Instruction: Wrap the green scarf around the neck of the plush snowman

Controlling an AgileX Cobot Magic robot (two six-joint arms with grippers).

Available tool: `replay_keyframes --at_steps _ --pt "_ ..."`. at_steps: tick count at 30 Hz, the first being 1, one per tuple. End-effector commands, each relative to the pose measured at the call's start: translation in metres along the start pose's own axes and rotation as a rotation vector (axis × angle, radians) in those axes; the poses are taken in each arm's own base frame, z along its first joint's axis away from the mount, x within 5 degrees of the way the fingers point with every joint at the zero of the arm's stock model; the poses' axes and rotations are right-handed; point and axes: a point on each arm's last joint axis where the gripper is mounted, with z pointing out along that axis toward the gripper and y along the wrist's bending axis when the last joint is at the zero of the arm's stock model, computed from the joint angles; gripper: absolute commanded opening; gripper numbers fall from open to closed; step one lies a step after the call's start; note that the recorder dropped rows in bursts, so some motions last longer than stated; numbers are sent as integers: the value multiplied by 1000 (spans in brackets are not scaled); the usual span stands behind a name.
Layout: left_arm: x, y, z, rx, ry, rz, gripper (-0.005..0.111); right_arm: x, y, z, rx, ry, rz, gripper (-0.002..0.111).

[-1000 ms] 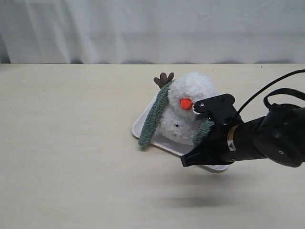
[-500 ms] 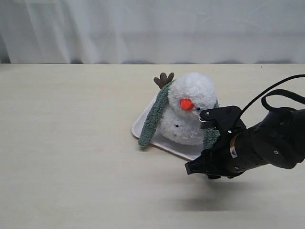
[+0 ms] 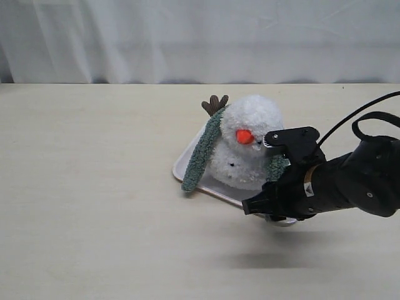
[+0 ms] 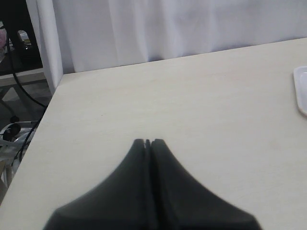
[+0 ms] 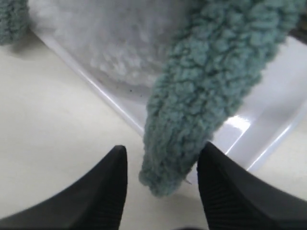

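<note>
Well clear of the snowman [image 3: 250,134], the left gripper [image 4: 147,142] is pressed together. The scarf [image 3: 200,156] hangs down both sides of the snowman. The right gripper [image 5: 163,149] gapes around its right end, seemingly not touching; soft, limp, light, so pinch near the tip.

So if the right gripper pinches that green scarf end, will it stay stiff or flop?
Likely floppy: the green scarf drapes limply over the plush snowman. Probably light and grippy rather than slippery, given its fuzzy knit.

End of green scarf [image 3: 275,166] behind right arm [image 3: 337,184]
</note>
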Motion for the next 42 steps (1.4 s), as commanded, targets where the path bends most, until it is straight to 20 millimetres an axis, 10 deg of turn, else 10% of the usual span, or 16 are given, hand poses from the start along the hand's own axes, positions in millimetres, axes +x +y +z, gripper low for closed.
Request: replay_keyframes --at_steps 1,5,10,20,25,31,42 --pt "0 0 0 -2 -13 -3 0 0 -16 9 27 16 60 45" --pt "0 0 0 -2 -13 -3 0 2 -17 13 28 25 63 44" --pt "0 0 0 -2 -13 -3 0 6 3 12 -3 35 -50 4" --pt "0 0 0 -2 -13 -3 0 11 12 11 1 63 -117 5" --pt "0 0 0 -2 -13 -3 0 8 11 -1 13 50 -116 36" --pt "0 0 0 -2 -13 -3 0 9 1 -37 87 84 -100 59" --pt "0 0 0 -2 -13 -3 0 14 -16 -132 123 -67 -61 39"
